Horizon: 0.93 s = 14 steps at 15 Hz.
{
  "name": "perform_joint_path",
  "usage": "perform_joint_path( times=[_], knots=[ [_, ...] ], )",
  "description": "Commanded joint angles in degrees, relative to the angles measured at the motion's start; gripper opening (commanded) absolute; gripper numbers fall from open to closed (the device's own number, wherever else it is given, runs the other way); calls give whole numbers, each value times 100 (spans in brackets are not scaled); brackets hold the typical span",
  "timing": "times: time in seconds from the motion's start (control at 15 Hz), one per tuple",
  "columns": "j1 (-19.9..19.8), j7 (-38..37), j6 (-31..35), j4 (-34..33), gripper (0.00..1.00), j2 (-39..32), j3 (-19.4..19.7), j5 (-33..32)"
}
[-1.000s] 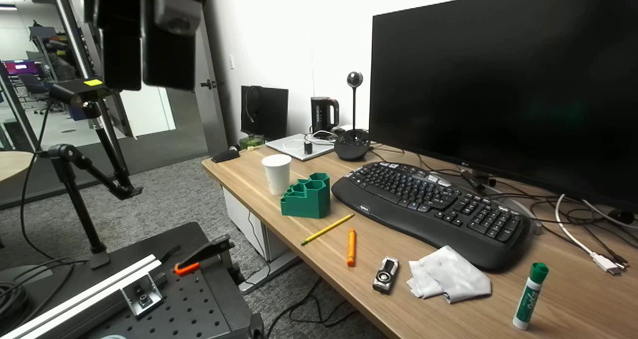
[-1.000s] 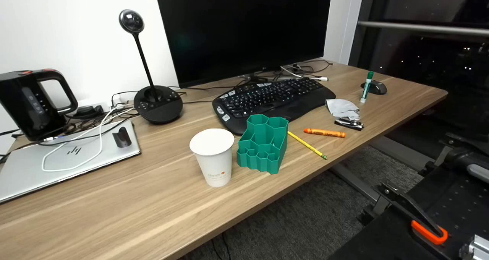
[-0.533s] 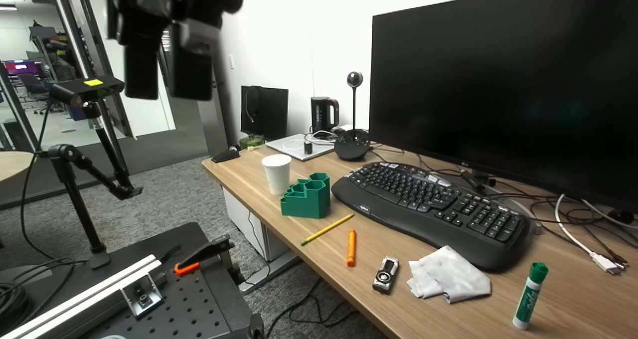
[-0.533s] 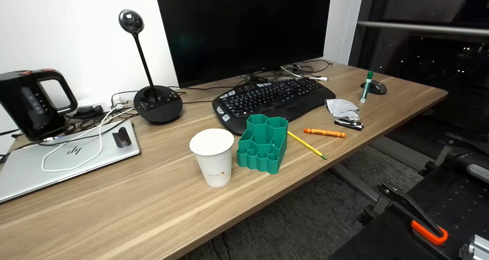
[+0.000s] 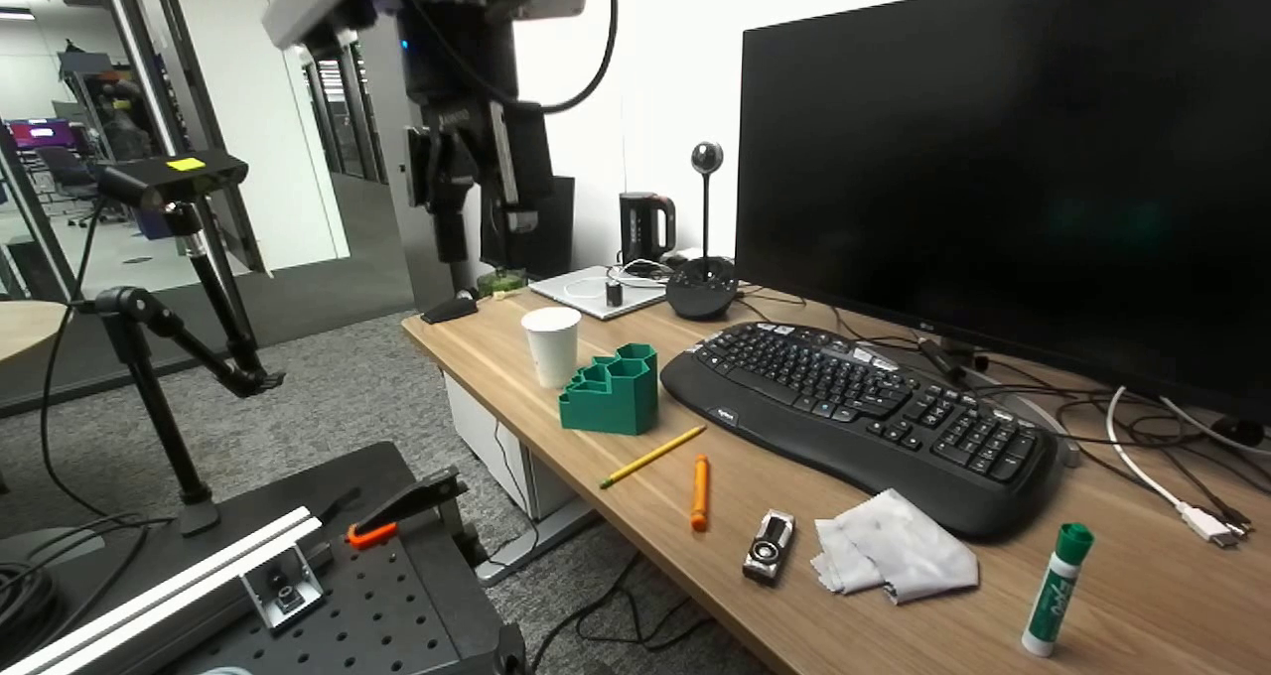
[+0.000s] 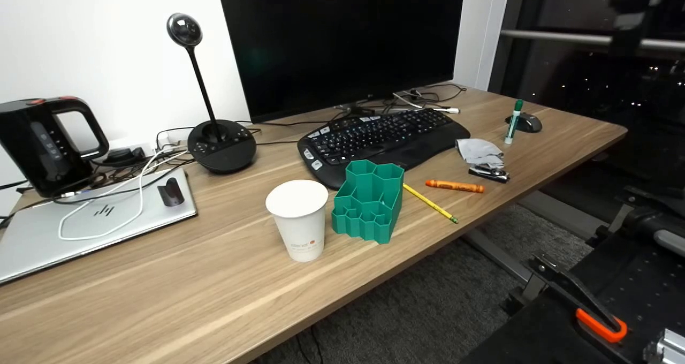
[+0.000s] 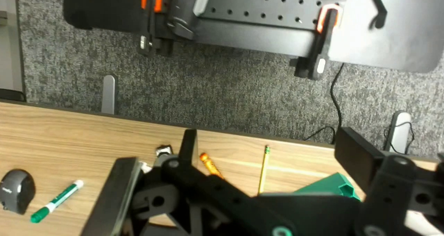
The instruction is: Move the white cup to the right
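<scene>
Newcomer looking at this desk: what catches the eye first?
Probably the big dark monitor at the back of the desk, behind the keyboard. Next, the bright green honeycomb holder, standing close beside the white cup. In an exterior view, the open gripper hangs at upper left.

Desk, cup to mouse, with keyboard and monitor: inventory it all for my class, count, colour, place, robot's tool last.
White cup: one, white, beside holder
Holder: one, green, near pencil
Pencil: one, yellow, near crayon
Crayon: one, orange, near pencil
Cloth: one, pale grey, by keyboard
Unclear object: one, black and silver, by cloth
Marker: one, green and white, near mouse
Mouse: one, black, near marker
Keyboard: one, black, before monitor
Monitor: one, black, behind keyboard
Tool: one, black, higher than desk, jaws apart
</scene>
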<state>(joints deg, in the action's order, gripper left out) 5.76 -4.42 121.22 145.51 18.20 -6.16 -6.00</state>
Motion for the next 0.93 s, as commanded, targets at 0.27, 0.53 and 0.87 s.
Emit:
perform_joint_path(
  times=[0.27,0.53,0.87],
  knots=[
    [415,-1887,1930,-901,100,-2373,-575,704],
    [840,-2655,3903,-954,100,-3236,-478,394],
    [1609,-2816,4639,-1432,100,-4203,-28,347]
  ],
)
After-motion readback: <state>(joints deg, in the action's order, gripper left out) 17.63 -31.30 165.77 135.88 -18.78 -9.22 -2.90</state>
